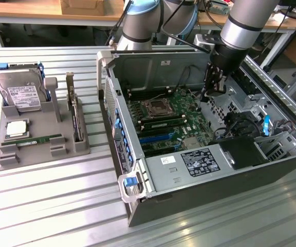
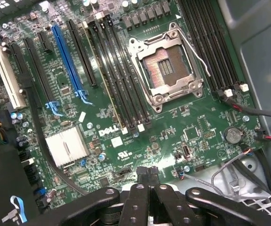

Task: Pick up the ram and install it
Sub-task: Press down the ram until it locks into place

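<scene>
Ram (image 1: 39, 139), lower left of the exterior view on its grey holder (image 1: 14, 159), looks light, stiff, fragile; grip its long edges, while the gripper (image 2: 148, 175) hangs shut and empty.

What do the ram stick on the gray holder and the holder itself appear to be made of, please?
The ram looks like green circuit board, thin and flat, with a matte face and a pale label. The holder looks like matte gray plastic, possibly printed: uniform dull colour, blocky moulded slots and no metallic shine, though the material cannot be confirmed.
</scene>
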Tool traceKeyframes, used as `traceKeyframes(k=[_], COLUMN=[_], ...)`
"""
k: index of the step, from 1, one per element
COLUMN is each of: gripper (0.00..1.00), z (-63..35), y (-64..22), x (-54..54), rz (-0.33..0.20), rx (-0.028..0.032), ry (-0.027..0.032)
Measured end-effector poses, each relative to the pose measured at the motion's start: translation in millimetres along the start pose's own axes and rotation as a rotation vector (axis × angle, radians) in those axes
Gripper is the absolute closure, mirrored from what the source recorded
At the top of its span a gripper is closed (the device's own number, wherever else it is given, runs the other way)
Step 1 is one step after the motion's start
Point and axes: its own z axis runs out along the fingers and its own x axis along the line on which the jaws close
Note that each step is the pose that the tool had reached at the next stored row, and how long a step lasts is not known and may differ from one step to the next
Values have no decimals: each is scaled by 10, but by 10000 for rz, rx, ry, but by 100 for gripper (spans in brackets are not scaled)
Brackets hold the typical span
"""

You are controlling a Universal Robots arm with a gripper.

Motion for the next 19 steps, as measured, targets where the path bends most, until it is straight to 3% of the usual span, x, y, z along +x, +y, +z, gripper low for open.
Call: traceKeyframes(k=[19], gripper=[89], z=[8], y=[0], x=[0], rz=[1989], rx=[-59], ry=[-12])
